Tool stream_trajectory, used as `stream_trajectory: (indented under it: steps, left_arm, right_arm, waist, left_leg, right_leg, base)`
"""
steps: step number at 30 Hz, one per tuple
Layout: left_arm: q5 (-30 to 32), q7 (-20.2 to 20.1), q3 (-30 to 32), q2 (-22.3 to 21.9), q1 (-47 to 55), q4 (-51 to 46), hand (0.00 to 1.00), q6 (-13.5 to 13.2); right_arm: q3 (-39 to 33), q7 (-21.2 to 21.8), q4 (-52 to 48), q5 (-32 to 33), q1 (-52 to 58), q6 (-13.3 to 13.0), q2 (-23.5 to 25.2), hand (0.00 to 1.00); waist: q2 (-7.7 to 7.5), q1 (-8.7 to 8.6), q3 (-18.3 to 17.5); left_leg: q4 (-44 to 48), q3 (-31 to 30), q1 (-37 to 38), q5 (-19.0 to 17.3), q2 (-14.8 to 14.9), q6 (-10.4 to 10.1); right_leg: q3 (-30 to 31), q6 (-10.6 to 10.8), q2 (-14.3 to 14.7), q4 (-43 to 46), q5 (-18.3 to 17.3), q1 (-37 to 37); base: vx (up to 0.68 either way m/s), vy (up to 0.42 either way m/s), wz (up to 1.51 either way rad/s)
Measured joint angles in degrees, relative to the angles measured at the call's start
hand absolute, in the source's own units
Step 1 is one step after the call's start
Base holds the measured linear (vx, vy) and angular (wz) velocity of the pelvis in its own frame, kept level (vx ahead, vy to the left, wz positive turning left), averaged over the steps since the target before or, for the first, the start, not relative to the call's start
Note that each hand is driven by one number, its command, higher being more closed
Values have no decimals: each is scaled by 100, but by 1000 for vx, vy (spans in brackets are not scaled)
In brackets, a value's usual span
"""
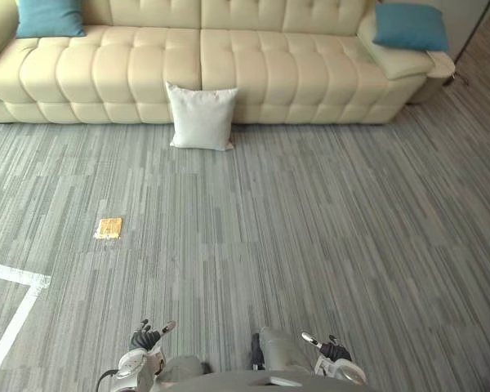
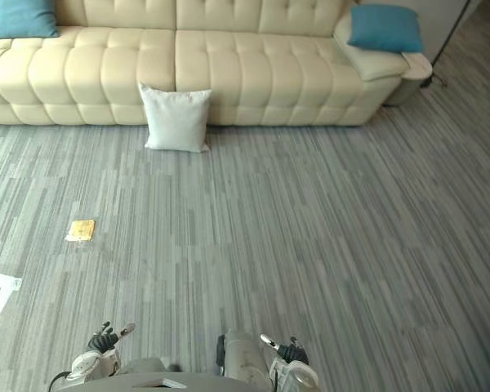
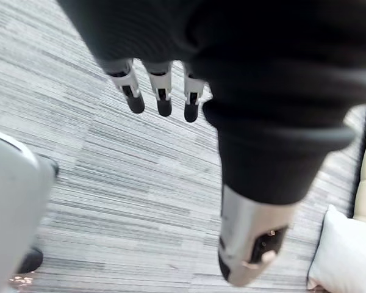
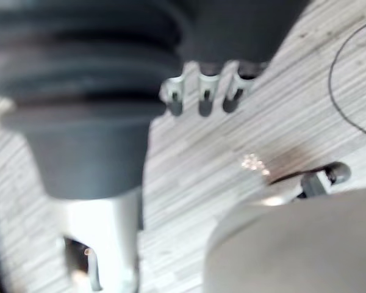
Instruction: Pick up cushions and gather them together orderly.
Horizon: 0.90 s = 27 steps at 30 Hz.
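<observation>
The white cushion (image 1: 202,117) stands on the floor (image 1: 310,229), propped against the front of the sofa (image 1: 269,73). It is well ahead of us and slightly left of centre, so we judge our left hand (image 1: 144,340) the nearer. It looks roughly square, face toward us. Our left fingers (image 3: 163,101) hang straight and empty; our right hand (image 1: 333,353) is likewise relaxed, holding nothing. The left blue cushion (image 1: 51,16) and right blue cushion (image 1: 410,26) sit at the sofa's ends. A yellow scrap (image 1: 109,228) lies left of our path.
</observation>
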Motion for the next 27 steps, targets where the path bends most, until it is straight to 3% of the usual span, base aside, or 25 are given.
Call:
stream_trajectory:
  steps: [2, 3, 5, 7, 10, 12, 13, 15, 17, 18, 19, 20, 21, 24, 25, 27]
  left_arm:
    - [5, 0, 42, -51, -112, -10, 0, -4]
    - [4, -4, 201, -84, -119, -69, 0, -6]
    - [-1, -26, 302, -93, -73, -185, 0, -24]
    - [-5, -71, 287, -127, -1, -327, 0, -39]
    - [-5, -107, 303, -128, -40, -347, 0, -40]
    - [2, -106, 294, -106, -47, -388, 0, -56]
    - [8, -107, 284, -91, -84, -421, 0, -79]
    - [9, -107, 270, -99, -82, -454, 0, -135]
    - [12, -107, 270, -93, -87, -510, 0, -195]
    - [13, -119, 292, -53, -63, -518, 0, -193]
    - [17, -124, 292, -53, -49, -509, 0, -195]
    - [22, -129, 282, 24, -52, -458, 0, -193]
    - [24, -137, 274, 60, -54, -449, 0, -194]
    - [70, -161, 236, 238, -114, -278, 0, -135]
    - [123, -161, 224, 261, -103, -185, 0, -72]
    - [126, -160, 226, 256, -77, -179, 0, -60]
  right_arm:
    - [10, 3, -11, 8, -55, 4, -41, 0]
    - [9, -9, 15, 48, -111, 15, -49, 0]
    - [112, -5, 27, 88, -50, 9, 3, 0]
    - [300, 0, 33, 91, -86, 2, 20, 0]
    - [297, 1, 33, 90, -349, 16, 126, 0]
    - [277, 1, 13, 91, -328, 30, 158, 0]
    - [266, -3, -28, 91, -309, 34, 187, 0]
    - [272, -7, -27, 90, -244, 31, 205, 0]
    - [291, -5, -42, 84, -274, 21, 229, 0]
    - [300, -1, -40, 81, -264, 28, 279, 0]
    - [294, 0, -32, 75, -223, 28, 321, 0]
    - [281, 1, -22, 63, -192, 36, 378, 0]
    - [268, 4, -26, 53, -195, 33, 415, 0]
    - [273, 11, -34, 13, -124, 32, 490, 0]
    - [281, 27, -59, -15, -131, 14, 488, 0]
    - [287, 36, -92, -33, -131, -25, 473, 0]
  waist:
    - [69, -17, 34]
    - [108, -26, 60]
    - [-11, 6, 87]
    - [-98, 115, 47]
    - [39, 245, 29]
    - [12, 294, 59]
    - [-38, 327, 95]
    - [-80, 365, 112]
    - [-76, 446, 84]
    - [-126, 504, 39]
    - [-139, 488, -53]
    - [-346, 435, -104]
    - [-409, 435, -106]
    - [-616, 347, -103]
    - [-605, 348, -61]
    - [-567, 323, -44]
  left_leg:
    - [1056, 10, -478, 567, 0, -61]
    - [2231, 30, -885, 841, 146, -119]
    - [3835, 405, -1283, 848, 458, -136]
    - [4428, 962, -1834, 812, 862, -71]
    - [4259, 1244, -2995, 715, 1099, 64]
    - [3679, 1452, -3358, 685, 1091, 99]
    - [2836, 1632, -3487, 687, 1005, 98]
    - [1632, 1665, -3562, 857, 798, 61]
    - [622, 1556, -3699, 1260, 688, 133]
    - [875, 1542, -3796, 1737, 630, 388]
    - [986, 1554, -3820, 1831, 545, 472]
    - [1117, 1666, -3760, 1574, 370, 573]
    - [1109, 1733, -3688, 1510, 324, 597]
    - [1084, 1752, -3222, 1122, 115, 723]
    - [1037, 1773, -2719, 925, 75, 747]
    - [746, 1801, -2146, 768, 63, 725]
  right_leg:
    - [1, -107, 51, -118, -221, 210]
    - [89, -129, 238, -547, -294, 797]
    - [259, -129, 367, -1270, -294, 1981]
    - [455, -128, 423, -1656, -292, 2608]
    - [651, -123, 476, -2346, -295, 3204]
    - [677, -12, 396, -2589, -356, 3556]
    - [679, 122, 280, -2762, -433, 3965]
    - [765, 345, 132, -2893, -560, 4304]
    - [849, 590, 14, -3063, -864, 4506]
    - [1014, 712, -115, -3071, -1047, 4565]
    - [1118, 784, -226, -2967, -1087, 4569]
    - [1205, 856, -468, -2319, -1082, 4293]
    - [1247, 892, -537, -1968, -1054, 4153]
    - [1475, 1152, -699, 524, -413, 3179]
    - [1513, 1182, -685, 1756, -416, 2668]
    - [1318, 1115, -672, 2320, -499, 2118]
  base:
    - [662, -197, 7]
    - [732, -215, -4]
    - [750, -240, -2]
    - [519, -153, -27]
    - [407, -1, -38]
    - [367, 79, -15]
    - [386, 113, -3]
    - [397, 139, -17]
    - [468, 258, -74]
    - [472, 312, -86]
    - [659, 404, -61]
    - [465, 266, -23]
    - [582, 338, -15]
    - [462, 271, 8]
    - [501, 226, 6]
    - [496, 172, -5]
